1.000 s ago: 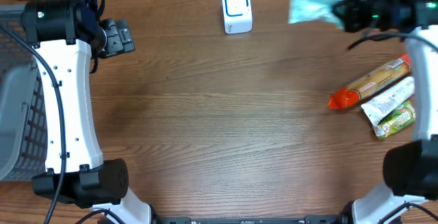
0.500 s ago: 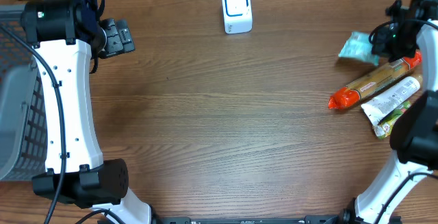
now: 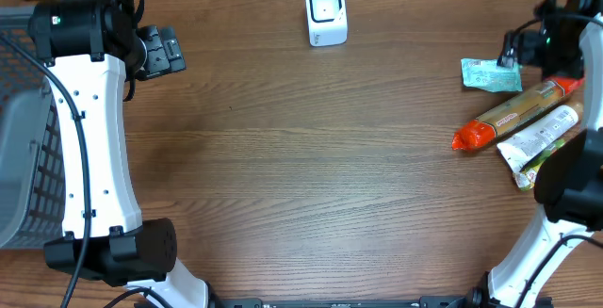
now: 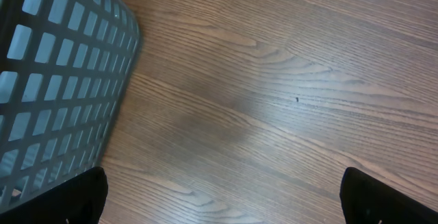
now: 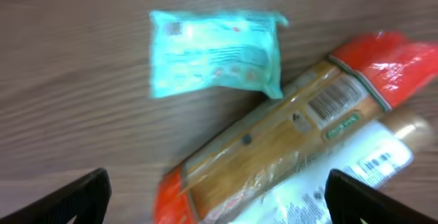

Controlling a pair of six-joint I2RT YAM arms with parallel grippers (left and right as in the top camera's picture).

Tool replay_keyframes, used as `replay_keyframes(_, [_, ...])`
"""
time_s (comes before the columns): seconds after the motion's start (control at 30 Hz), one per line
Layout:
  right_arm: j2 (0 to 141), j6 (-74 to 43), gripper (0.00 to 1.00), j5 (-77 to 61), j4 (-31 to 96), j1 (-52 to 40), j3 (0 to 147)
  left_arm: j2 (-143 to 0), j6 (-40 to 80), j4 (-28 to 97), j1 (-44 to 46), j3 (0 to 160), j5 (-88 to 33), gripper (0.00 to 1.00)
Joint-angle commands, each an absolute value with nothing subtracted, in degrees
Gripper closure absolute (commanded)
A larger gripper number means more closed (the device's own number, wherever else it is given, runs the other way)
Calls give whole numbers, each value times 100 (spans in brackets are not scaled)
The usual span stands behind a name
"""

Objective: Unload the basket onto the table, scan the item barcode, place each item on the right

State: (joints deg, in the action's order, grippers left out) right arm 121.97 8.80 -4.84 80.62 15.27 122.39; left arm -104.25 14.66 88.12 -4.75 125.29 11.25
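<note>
Even, diffuse light is falling from above on the wooden table (image 3: 311, 157), bright and without glare. The overhead view is rendering sharp except for the moving right gripper. In the left wrist view a faint, soft-edged shadow is lying on the wood right of the basket (image 4: 61, 80). The right wrist view is showing blurred, and the print on the teal packet (image 5: 215, 53) is reading smeared.
</note>
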Motion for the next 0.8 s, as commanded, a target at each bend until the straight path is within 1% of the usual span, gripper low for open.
replay_keyframes(0.0, [11295, 939, 0, -770, 8433, 1253, 13319, -10381, 1503, 8803, -486, 12573, 1177, 0])
replay_keyframes(0.1, [10873, 845, 0, -1138, 8687, 1107, 14081, -10381, 1503, 8805, -486, 12573, 1177, 0])
replay_keyframes(0.17, [10586, 768, 0, -1525, 8495, 1002, 14462, -10381, 1503, 8805, -486, 12573, 1177, 1])
replay_keyframes(0.27, [10241, 768, 0, -1557, 8232, 893, 14796, -10381, 1503, 8805, -486, 12573, 1177, 1])
replay_keyframes(0.47, [9800, 768, 0, -1555, 8178, 869, 14853, -10381, 1503, 8805, -486, 12573, 1177, 0])
replay_keyframes(0.77, [9810, 768, 0, -1555, 8180, 869, 14846, -10381, 1503, 8805, -486, 12573, 1177, 0])
